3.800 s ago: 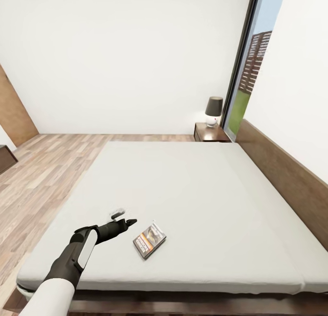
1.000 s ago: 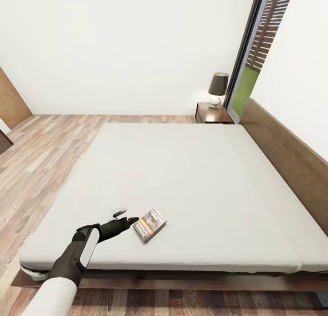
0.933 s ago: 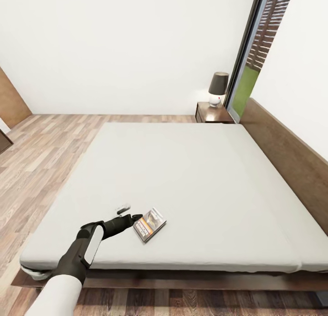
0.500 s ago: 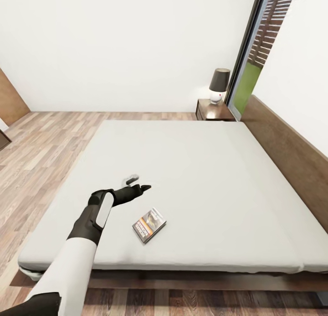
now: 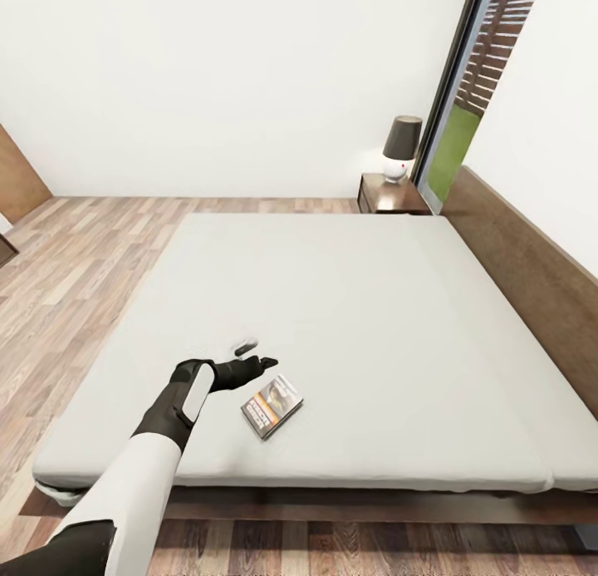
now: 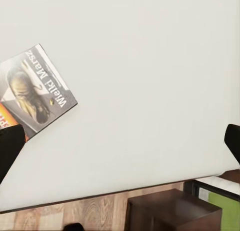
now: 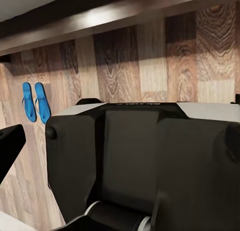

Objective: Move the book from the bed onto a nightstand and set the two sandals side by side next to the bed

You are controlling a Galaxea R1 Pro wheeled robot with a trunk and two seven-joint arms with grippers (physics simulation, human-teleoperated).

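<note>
Head view: left end effector (image 5: 252,353) spread, hovering beside book (image 5: 272,406) on bed (image 5: 349,310)

Even, bright, soft light fills the room, perhaps from the window (image 5: 465,86). Shadows are faint: a thin one under the book (image 5: 272,406), a darker band beneath the bed (image 5: 349,310). Head-view edges bow wide-angle; renders look slightly soft.
</note>
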